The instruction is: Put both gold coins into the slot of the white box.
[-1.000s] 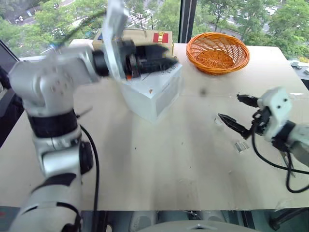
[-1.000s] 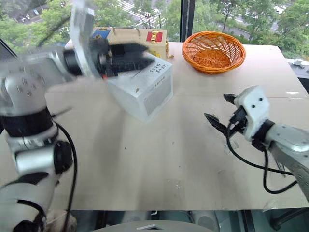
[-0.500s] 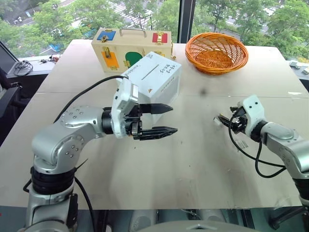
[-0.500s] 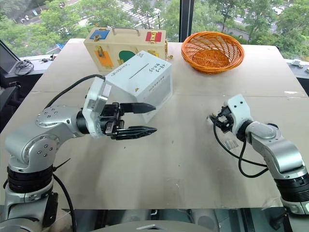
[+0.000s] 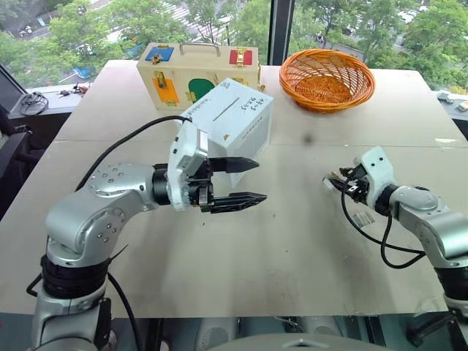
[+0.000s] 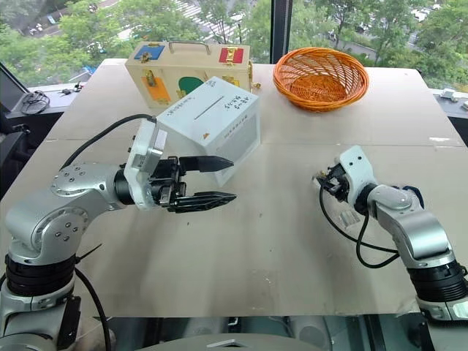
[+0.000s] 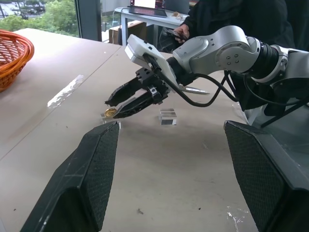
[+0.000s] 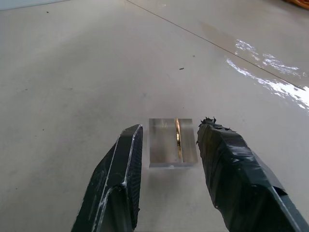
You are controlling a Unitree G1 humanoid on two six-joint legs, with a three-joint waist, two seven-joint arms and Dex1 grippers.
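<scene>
A: Coin (image 8: 177, 137) stands on edge in a small clear plastic block (image 8: 172, 143) on the table (image 5: 292, 241), w/ the right gripper (image 8: 169, 145) straddling the block. Fingers are partly apart, one each side, neither pad pressing yet as far as I can tell. Nothing held.

B: How'll it handle?

A: My guess: tiny, thin, hard metal, light, slick. Easy to flick out of the black fingertips. Best take it by the flat faces above the block's top edge, not by the block itself. Block looks light too, prob. lifts or skids if the pinch catches it.

B: 2nd coin?

A: Can't find it. Another clear block (image 5: 363, 218) lies near the right arm; whether it holds a coin, can't tell.

B: Left side?

A: Left gripper (image 5: 252, 181) hovers just in front of the white box (image 5: 232, 121), jaws spread wide, empty. Box sits tilted, slot (image 5: 225, 110) on top, w/ the wooden case (image 5: 196, 69) close behind.

B: Room?

A: Bare tabletop between right gripper & box, well apart. Orange basket (image 5: 328, 78) sits far back. Left gripper stands off the direct line to the slot, but I'd still approach from above.
</scene>
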